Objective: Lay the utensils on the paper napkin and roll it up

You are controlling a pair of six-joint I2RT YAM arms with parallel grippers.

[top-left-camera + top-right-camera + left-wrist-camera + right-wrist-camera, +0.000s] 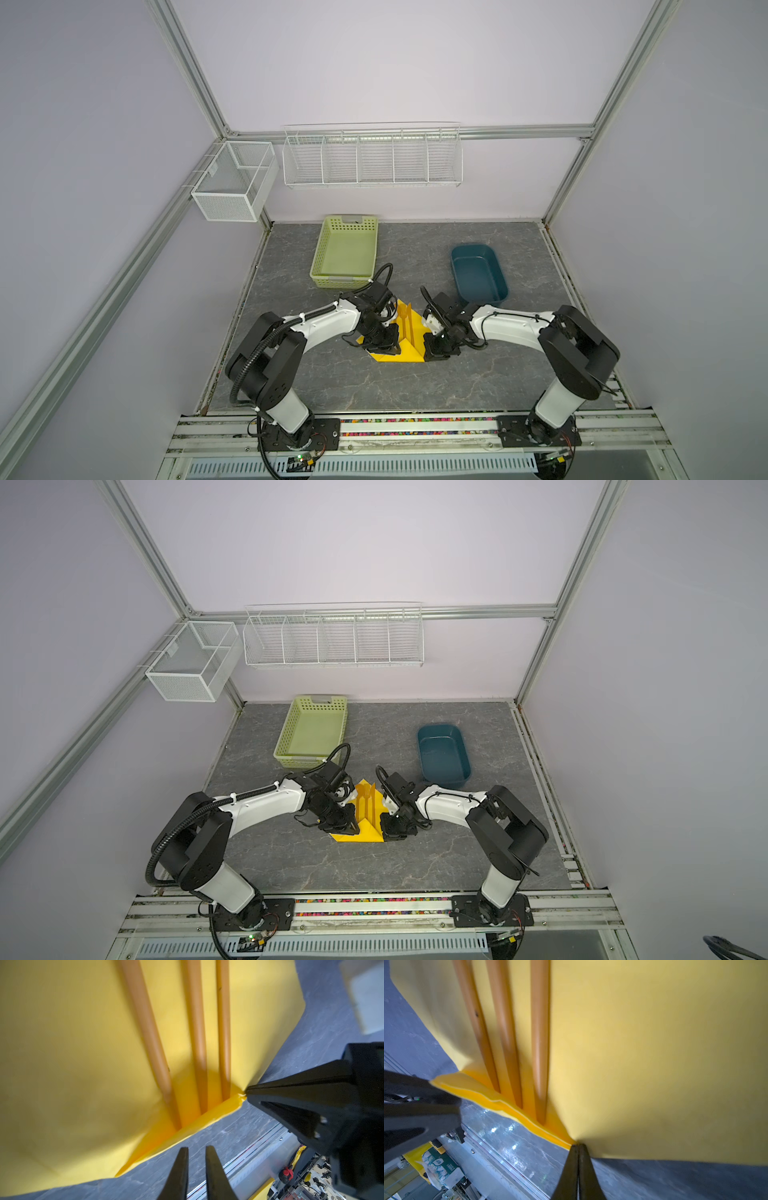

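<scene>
My right claw (577, 1146) pinches the paper napkin (654, 1053) by its folded edge. My left claw (197, 1148) stands slightly spread, empty, beside it. The utensils (539, 1043) lie on the napkin, handles under the fold. Risk: one-sided pulling skews the roll, spilling them.

The utensils (405, 321) lie side by side on the napkin (411, 352), mid-table (332, 374), between the left gripper (386, 349) and right gripper (432, 353). Behind them, a basket (321, 251) stands left and a tub (484, 297) right.
</scene>
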